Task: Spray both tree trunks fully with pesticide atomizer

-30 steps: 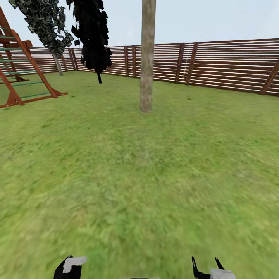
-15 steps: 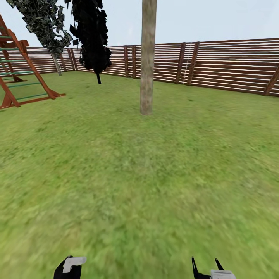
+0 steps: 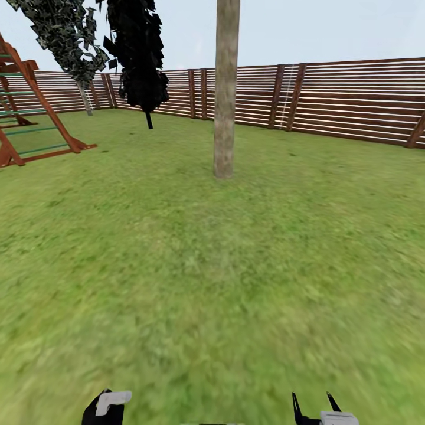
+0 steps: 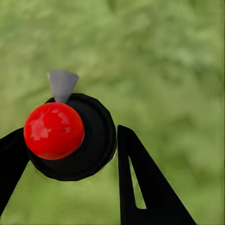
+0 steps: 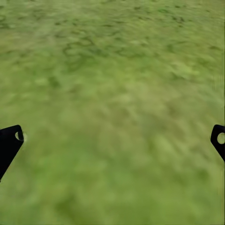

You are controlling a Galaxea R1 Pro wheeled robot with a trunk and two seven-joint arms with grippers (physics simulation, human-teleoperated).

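Observation:
My left gripper (image 4: 70, 133) is shut on the pesticide atomizer (image 4: 96, 140), seen from above as a round black body with a red ball top and a grey nozzle. In the head view my left gripper shows dark with a pale part at the bottom left edge. My right gripper (image 3: 316, 406) is open over bare grass, its fingertips (image 5: 10, 140) wide apart. A thick beige-brown tree trunk (image 3: 225, 94) stands upright ahead, a few metres off, with its crown out of view. The grass floor (image 3: 212, 283) lies between me and it.
A brown slat fence (image 3: 348, 100) edges the lawn behind the trunk. A red-brown climbing frame (image 3: 29, 112) stands at the far left. Two thinner dark-leaved trees (image 3: 141, 59) stand near the back left fence corner.
The whole head view has shifted slightly: the trunk base sits lower and the climbing frame further left, so the camera has advanced toward the tree. Both grippers are held as before.

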